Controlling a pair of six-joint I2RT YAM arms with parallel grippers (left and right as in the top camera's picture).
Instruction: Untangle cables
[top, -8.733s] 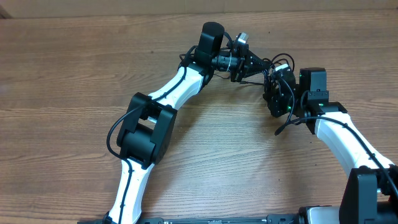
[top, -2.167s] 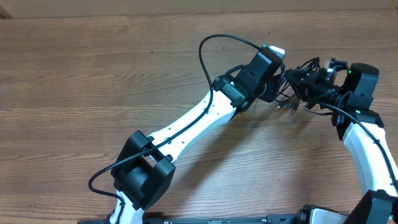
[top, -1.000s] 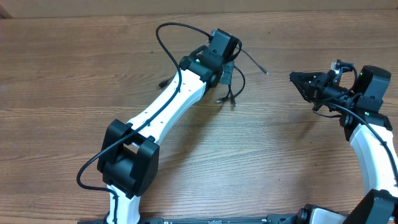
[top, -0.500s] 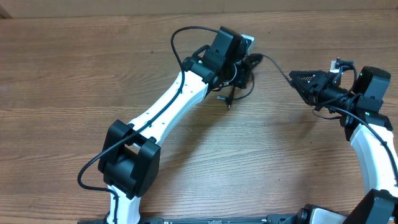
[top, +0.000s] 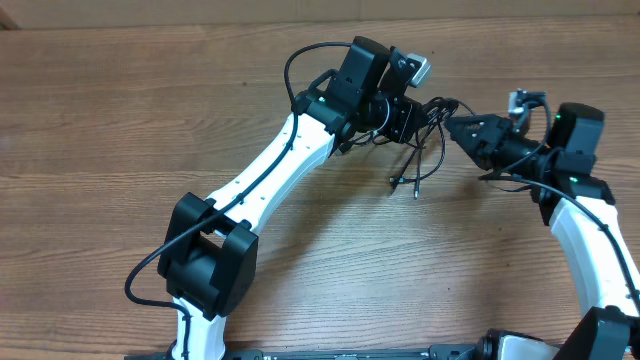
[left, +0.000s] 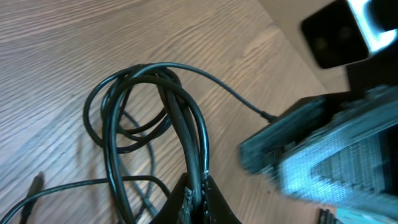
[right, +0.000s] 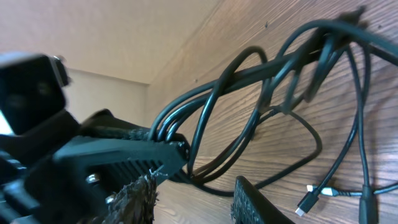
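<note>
From above, the left claw (top: 412, 112) is pinched shut on one bunch of cables (top: 428, 135) over the bench (top: 120, 120), with two loose ends trailing toward the arms' bases. The right claw (top: 455, 125) points at the bunch from just beside it, so it is the free arm nearest. In the left wrist view, the strands run lengthwise out of the closed tips into loops. In the right wrist view, its fingers (right: 140, 193) are parted around nothing, with the bunch directly ahead. The strands are too tangled to count.
</note>
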